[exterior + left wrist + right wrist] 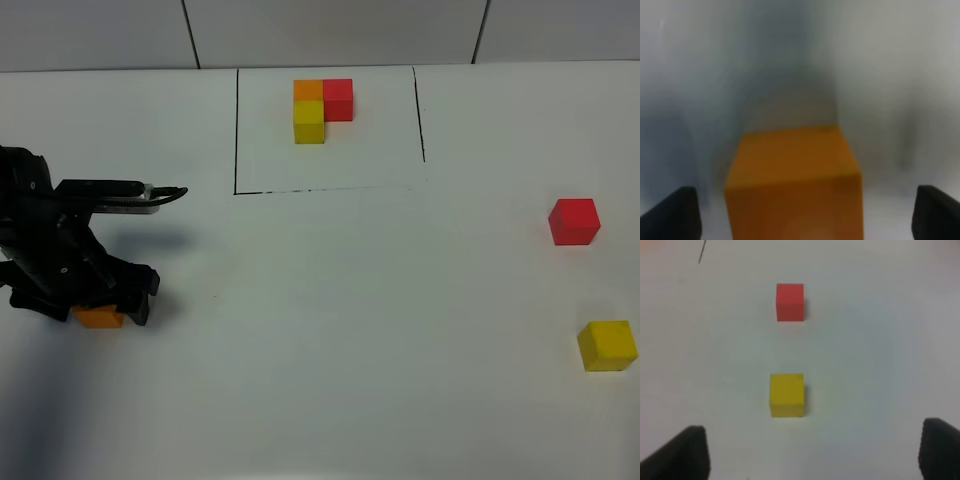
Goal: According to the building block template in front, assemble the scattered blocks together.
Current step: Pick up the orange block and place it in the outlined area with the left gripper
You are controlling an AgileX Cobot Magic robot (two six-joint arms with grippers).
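Note:
The building block template (322, 108) is an L of orange, red and yellow cubes inside thin black lines at the far middle of the table. My left gripper (92, 303) is down at the table's left with the orange block (98, 318) between its fingers. In the left wrist view the orange block (795, 180) sits between the wide-apart fingertips (670, 215), untouched, so this gripper (802, 216) is open. The red block (574, 221) and the yellow block (607, 345) lie at the right. My right gripper (810, 455) is open and points toward the yellow block (787, 394) from off to the side, with the red block (790, 301) beyond it.
The white table (350, 330) has black frame lines (236, 130) around the template. The left arm's body (40, 230) stands over the left edge. The right arm is out of the exterior high view.

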